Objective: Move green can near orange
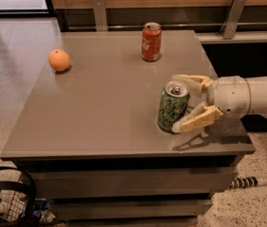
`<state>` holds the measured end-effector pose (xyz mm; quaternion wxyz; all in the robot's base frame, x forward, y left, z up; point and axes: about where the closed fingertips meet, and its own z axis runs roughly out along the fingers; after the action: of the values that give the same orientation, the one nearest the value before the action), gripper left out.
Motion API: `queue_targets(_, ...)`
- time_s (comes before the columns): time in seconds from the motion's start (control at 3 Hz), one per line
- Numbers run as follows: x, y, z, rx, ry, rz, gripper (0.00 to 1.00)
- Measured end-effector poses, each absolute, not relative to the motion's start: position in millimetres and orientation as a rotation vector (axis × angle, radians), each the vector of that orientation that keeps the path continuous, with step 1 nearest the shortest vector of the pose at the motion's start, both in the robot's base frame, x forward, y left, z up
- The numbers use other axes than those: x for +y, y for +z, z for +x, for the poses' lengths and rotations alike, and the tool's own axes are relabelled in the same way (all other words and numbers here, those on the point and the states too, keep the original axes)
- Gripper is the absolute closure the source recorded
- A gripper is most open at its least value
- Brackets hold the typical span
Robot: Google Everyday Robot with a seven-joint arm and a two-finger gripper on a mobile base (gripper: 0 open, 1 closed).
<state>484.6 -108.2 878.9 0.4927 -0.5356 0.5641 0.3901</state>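
Note:
The green can (173, 107) stands upright near the right front of the grey table (100, 112). My gripper (177, 103) reaches in from the right, open, with one finger behind the can and the other in front of it, about halfway up the can. The far fingertip (180, 78) shows beside the can's silver top. The orange (58, 60) lies at the far left of the table, well away from the can and the gripper.
A red cola can (151, 42) stands upright at the back middle of the table. A wooden bench with metal brackets (233, 14) runs behind the table. A black wire basket (3, 200) sits on the floor at front left, a cable (252, 181) at right.

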Motion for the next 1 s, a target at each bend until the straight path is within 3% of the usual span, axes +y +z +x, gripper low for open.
queue_targets(1.0, -101.2, 880.2, 484.1, 1.359, 0.954, -1.311, 0.96)
